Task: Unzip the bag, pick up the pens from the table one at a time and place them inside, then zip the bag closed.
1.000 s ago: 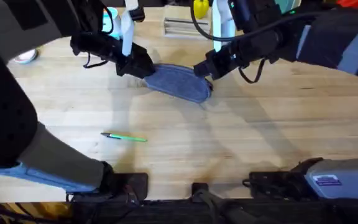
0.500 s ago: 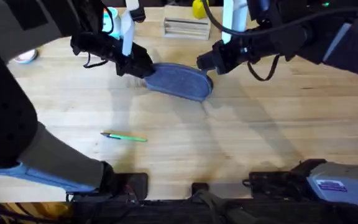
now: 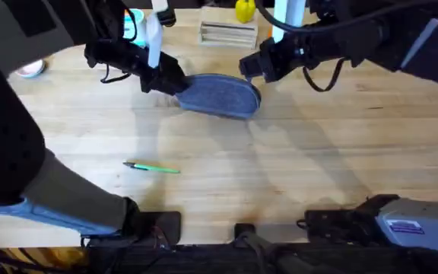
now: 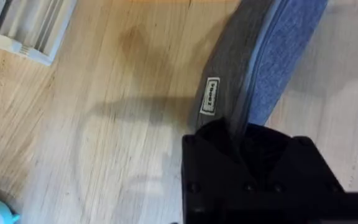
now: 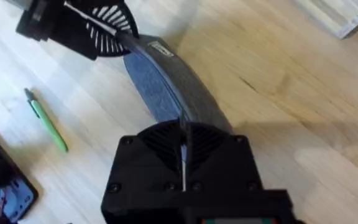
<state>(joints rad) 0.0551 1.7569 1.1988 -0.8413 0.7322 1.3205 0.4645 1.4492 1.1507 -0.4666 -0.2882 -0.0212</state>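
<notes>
**Two grippers, one per end of the pouch**

Pale plank table (image 3: 318,152): oblong blue-grey fabric bag (image 3: 220,95) held crosswise above it. Left gripper (image 3: 175,84) clenched on its left end; right gripper (image 3: 243,67) pinched at its right end, zip running between. Green pen (image 3: 152,167) lies nearer left arm.

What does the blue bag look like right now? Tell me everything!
The bag is an oblong blue-grey pouch of denim-like cloth with a small white label near one end. It is held up above the pale wooden table, toward the far side. The left gripper clamps one end and the right gripper is at the other. A zip line runs along its length.
</notes>
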